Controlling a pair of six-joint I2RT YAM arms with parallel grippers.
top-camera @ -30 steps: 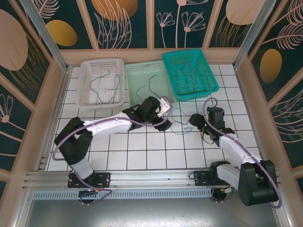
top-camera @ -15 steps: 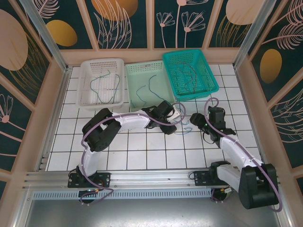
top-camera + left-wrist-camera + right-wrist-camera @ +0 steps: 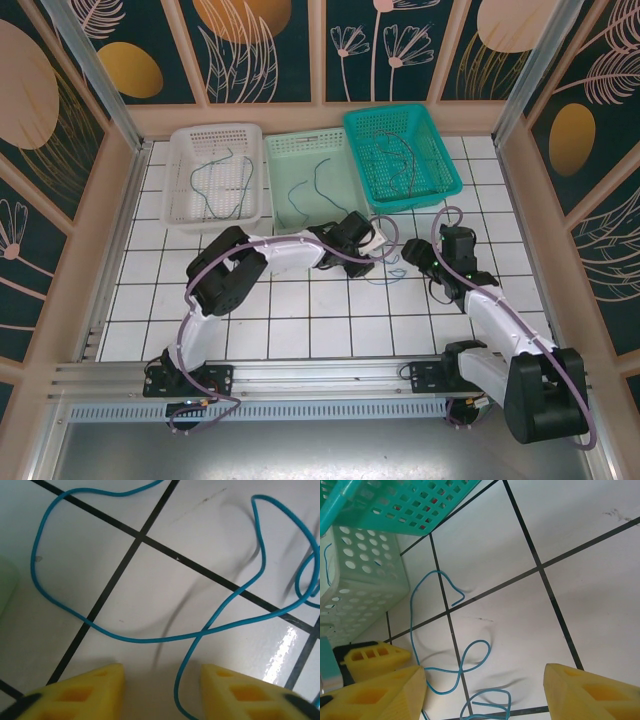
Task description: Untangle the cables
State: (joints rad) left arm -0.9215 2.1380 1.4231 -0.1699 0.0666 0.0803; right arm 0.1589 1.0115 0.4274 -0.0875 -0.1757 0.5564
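Because the blue cable [image 3: 145, 640] lies on the counter [image 3: 150, 580] straight ahead of your left end effector [image 3: 162, 692] (spread, one strand between its tips), it looks better placed than the right end effector [image 3: 484, 680], also spread.

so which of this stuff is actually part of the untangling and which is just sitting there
Part of the job: blue cable on the tiles, cables in the teal basket, left gripper, right gripper.
Just there: white basket, pale green basket, teal basket, tiled table.
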